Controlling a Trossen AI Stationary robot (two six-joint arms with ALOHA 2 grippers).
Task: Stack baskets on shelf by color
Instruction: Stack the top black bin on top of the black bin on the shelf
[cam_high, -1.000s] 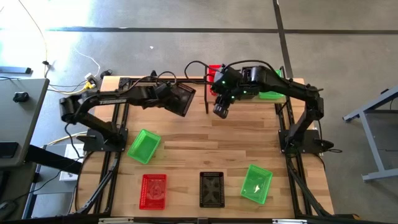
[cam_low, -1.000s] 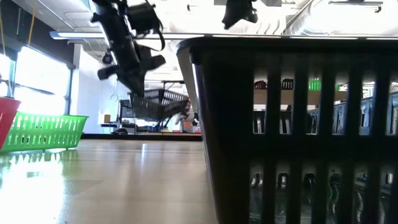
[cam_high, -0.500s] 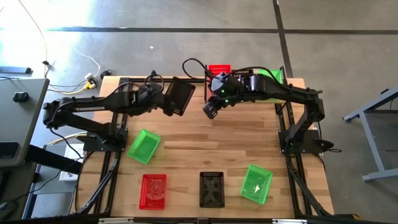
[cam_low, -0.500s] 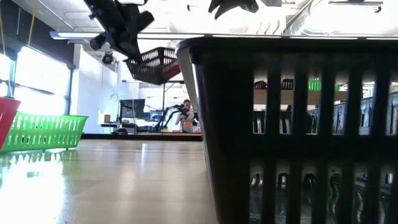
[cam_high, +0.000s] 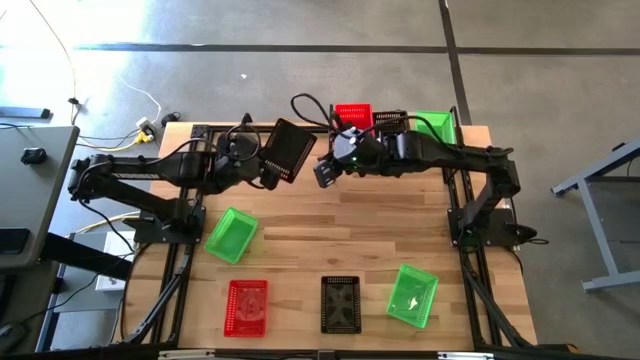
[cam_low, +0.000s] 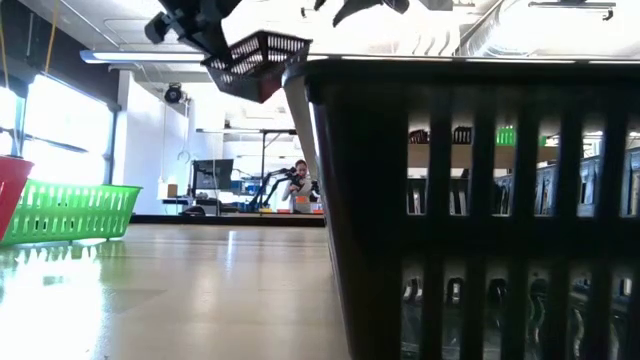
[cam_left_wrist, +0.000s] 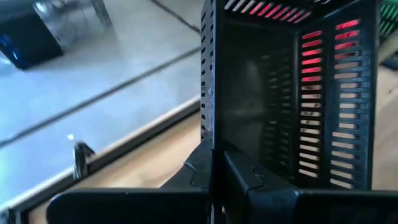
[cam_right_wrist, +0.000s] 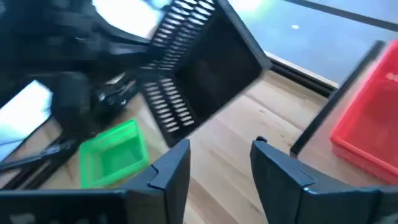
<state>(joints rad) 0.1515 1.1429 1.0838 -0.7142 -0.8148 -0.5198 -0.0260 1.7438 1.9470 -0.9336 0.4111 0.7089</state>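
My left gripper (cam_left_wrist: 211, 177) is shut on a black basket (cam_high: 285, 150) and carries it high above the table's far middle; the low view shows that basket (cam_low: 258, 55) in the air. My right gripper (cam_high: 325, 172) is open and empty, just right of the basket, its fingers (cam_right_wrist: 168, 171) pointing toward it. A red basket (cam_high: 352, 113), a black one (cam_high: 390, 120) and a green one (cam_high: 432, 125) sit in a row at the far edge, by the shelf's black post (cam_right_wrist: 336, 99). My left gripper pinches the black basket by the rim of one wall (cam_left_wrist: 207, 134), one finger inside the basket and one outside. The basket is lifted clear of the table and tilted, with its open side turned toward the right arm.
On the table lie a green basket (cam_high: 230, 235) at near left, then a red one (cam_high: 247, 305), a black one (cam_high: 341, 303) and a green one (cam_high: 412, 295) along the near edge. The near black basket (cam_low: 470, 200) fills much of the low view. Bare wood lies mid-table.
My left gripper has raised the black basket well up, and the basket has turned about in the hold as it rose. My right gripper has moved toward the table's left, closing in on the basket, and has stayed open.
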